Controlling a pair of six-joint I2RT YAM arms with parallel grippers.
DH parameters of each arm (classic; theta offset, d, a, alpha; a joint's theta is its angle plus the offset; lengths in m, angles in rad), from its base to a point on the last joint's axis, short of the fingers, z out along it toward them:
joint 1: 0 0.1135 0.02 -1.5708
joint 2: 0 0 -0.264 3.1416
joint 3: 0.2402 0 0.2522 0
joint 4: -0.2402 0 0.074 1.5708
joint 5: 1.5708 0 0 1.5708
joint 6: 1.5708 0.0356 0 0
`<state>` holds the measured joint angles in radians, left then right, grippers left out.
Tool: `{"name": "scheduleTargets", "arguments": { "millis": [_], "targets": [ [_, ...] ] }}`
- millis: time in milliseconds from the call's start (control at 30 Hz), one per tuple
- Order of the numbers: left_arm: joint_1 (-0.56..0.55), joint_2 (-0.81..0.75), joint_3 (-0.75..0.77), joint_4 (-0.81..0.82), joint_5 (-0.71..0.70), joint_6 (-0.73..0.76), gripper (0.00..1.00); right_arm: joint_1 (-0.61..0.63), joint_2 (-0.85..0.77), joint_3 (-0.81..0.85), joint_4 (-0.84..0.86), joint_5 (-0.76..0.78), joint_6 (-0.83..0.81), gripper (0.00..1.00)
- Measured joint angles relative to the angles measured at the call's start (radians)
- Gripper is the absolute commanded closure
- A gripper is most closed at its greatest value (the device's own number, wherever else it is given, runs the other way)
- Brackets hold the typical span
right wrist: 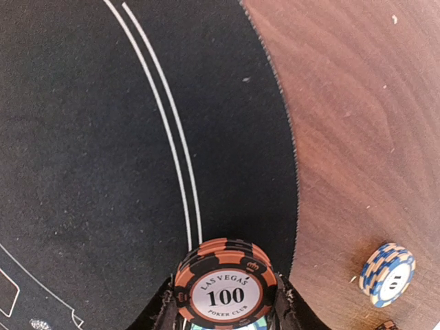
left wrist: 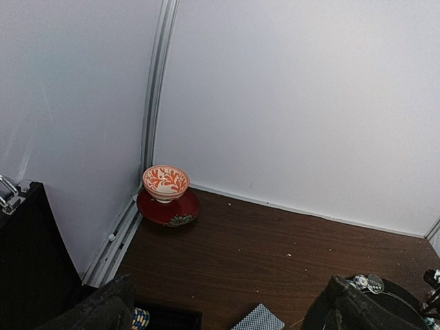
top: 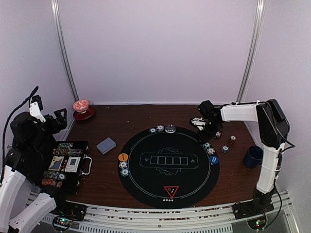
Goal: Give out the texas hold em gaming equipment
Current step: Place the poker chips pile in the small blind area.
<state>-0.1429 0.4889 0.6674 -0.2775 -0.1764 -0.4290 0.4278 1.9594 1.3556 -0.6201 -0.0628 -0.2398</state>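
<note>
My right gripper (right wrist: 225, 311) is clenched on a stack of chips (right wrist: 225, 283), bottom centre of the wrist frame, over the mat's (right wrist: 82, 137) right edge, probably to supply that seat. Left gripper (left wrist: 227, 306) gapes empty.

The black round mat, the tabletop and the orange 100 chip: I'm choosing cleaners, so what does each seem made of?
Mat: probably felt or rubber-backed fabric; matte, lint-speckled, printed white lines.
Tabletop: wood or wood-look laminate; brown grain, slight sheen.
100 chip: likely plastic or clay composite; striped edge, glossy printed centre label.
</note>
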Motion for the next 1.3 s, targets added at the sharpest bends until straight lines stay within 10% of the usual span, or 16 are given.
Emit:
{"name": "scheduleTargets", "arguments": {
  "millis": [1300],
  "targets": [
    [0.0, 0.0, 0.0, 0.0, 0.0, 0.0, 0.02, -0.01, 0.029, 0.0, 0.044, 0.053, -0.001, 0.69]
  ]
}}
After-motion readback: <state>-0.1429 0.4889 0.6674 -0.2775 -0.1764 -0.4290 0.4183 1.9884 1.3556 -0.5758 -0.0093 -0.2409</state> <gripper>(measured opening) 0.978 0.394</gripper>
